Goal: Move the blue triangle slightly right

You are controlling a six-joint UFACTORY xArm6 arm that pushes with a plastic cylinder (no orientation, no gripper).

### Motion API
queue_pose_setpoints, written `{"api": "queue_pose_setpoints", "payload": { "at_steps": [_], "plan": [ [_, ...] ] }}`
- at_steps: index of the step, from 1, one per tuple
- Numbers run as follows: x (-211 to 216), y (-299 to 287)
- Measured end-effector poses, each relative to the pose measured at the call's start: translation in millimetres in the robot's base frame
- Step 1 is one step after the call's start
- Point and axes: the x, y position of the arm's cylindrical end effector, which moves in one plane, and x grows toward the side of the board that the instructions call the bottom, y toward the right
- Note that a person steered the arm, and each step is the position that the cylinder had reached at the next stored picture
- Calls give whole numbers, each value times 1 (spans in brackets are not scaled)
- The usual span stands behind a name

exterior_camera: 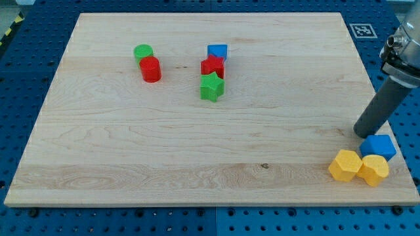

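Camera view of a pale wooden board [197, 144] resting on a blue pegboard table [26, 65]. Toward the view's upper left, a green cylinder [143, 52] touches a red cylinder [151, 69] just below it, both well inside the board's left edge. Near the top centre, three blocks form a tight column: a blue triangle [218, 52] at the top, a red star-like block [212, 66] under it, and a green star [212, 86] lowest. A wide stretch of bare wood lies between this column and the view's right.

In the bottom right corner, a blue cube sits close to the board's right edge, with little wood left to its right. Two yellow blocks [345, 164] [374, 170] lie just below it, touching each other, near the bottom edge.

My tip [362, 133], a bare dark rod carrying nothing, stands on the board just beside the blue cube's upper left side.
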Motion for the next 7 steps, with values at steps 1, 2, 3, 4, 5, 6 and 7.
{"api": "queue_pose_setpoints", "payload": {
  "at_steps": [1, 2, 3, 4, 5, 6, 7],
  "plan": [
    [-40, 6],
    [-97, -7],
    [-159, -33],
    [-209, -69],
    [-231, -114],
    [-248, -151],
    [-253, -188]
  ]
}}
